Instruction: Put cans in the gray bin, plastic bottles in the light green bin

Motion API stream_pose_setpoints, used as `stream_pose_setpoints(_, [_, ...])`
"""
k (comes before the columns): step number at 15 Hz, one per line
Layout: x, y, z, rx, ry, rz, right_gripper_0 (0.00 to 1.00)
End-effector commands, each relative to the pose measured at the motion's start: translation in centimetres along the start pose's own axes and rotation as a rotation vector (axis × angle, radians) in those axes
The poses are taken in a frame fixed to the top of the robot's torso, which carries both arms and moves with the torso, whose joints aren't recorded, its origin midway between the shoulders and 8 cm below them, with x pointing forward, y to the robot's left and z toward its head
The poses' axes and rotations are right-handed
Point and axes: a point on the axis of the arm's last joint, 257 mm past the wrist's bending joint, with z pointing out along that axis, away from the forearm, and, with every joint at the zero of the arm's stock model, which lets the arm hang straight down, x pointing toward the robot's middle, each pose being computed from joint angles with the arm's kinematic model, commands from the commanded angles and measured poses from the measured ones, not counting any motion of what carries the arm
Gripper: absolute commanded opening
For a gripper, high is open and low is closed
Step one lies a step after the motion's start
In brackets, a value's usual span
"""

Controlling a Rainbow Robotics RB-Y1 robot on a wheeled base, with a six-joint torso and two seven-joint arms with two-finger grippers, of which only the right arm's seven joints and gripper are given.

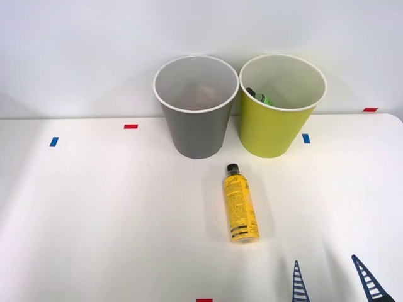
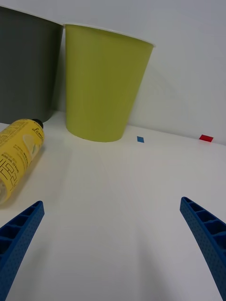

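Note:
A slim yellow plastic bottle (image 1: pixel 240 206) (image 2: pixel 16 153) lies on its side on the white table, black cap toward the bins. Behind it stand the gray bin (image 1: pixel 196 107) (image 2: pixel 26 70) and, to its right, the light green bin (image 1: pixel 281 106) (image 2: pixel 104 82). Something green with a dark cap (image 1: pixel 259 97) rests inside the light green bin, and a pale object sits in the gray one. My right gripper (image 1: pixel 332 280) (image 2: pixel 110 244) hovers open near the table's front edge, right of and nearer than the bottle, with nothing between its blue fingers. No cans are in view.
Small red tape marks (image 1: pixel 130 126) and blue tape marks (image 1: pixel 306 138) dot the table (image 1: pixel 94 214). A white wall rises close behind the bins. Open table surface lies left of the bottle and between the gripper and the bins.

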Motion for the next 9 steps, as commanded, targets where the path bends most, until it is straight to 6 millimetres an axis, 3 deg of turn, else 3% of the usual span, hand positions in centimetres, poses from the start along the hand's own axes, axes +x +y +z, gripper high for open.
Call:
stream_pose_setpoints(1, [0.0, 0.0, 0.0, 0.0, 0.0, 0.0, 1.0])
stream_pose_setpoints(9, [0.0, 0.0, 0.0, 0.0, 0.0, 0.0, 1.0])
